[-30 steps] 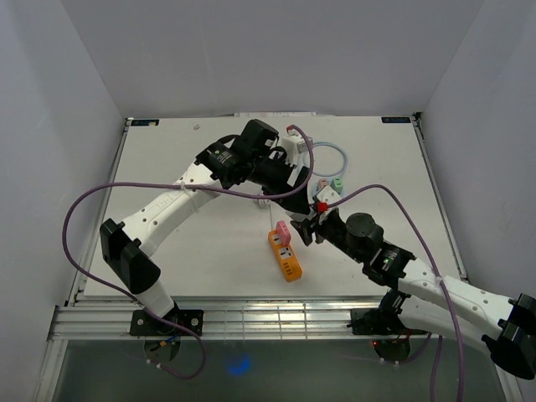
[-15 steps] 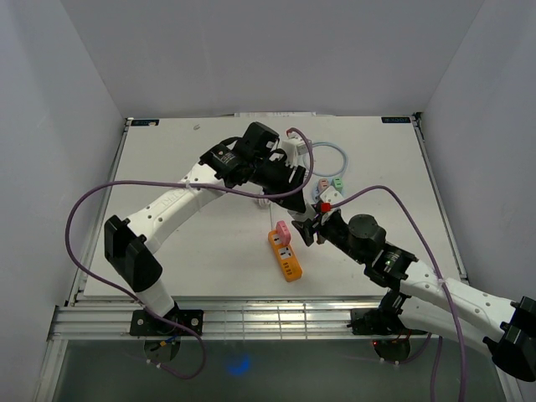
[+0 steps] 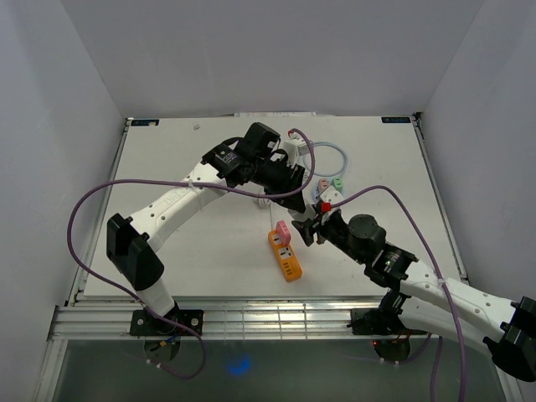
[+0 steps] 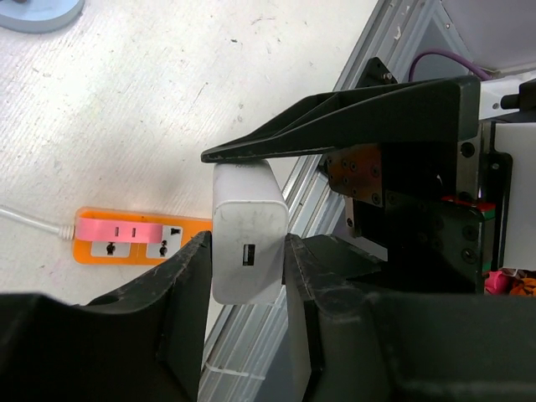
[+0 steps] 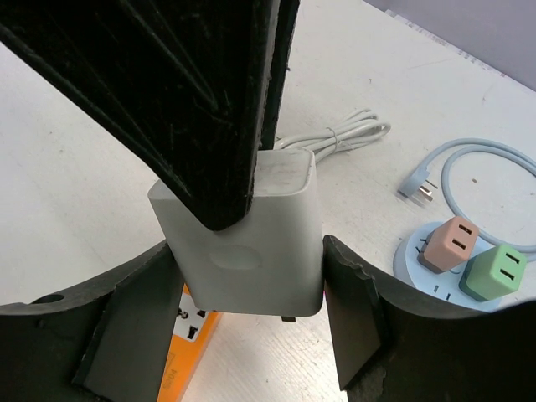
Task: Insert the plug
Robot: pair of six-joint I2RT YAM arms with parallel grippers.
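Note:
The plug is a white cube charger held in the air between both arms. My left gripper is shut on it, a black finger against each side. My right gripper is also shut on the plug, gripping its wider sides from below. One left finger covers the plug's top in the right wrist view. From above the two grippers meet at the plug, which is mostly hidden there. The orange power strip lies flat just below them, with a pink plug in its far socket.
A round pale-blue socket hub carrying a pink and a green adapter sits right of the grippers, also seen from above as the hub. A light-blue cable loops behind it. A bundled white cord lies farther left. The table's aluminium rail is below.
My left gripper has come in slightly toward the right one and has closed from wide open onto the plug. The right gripper has kept its grip and place.

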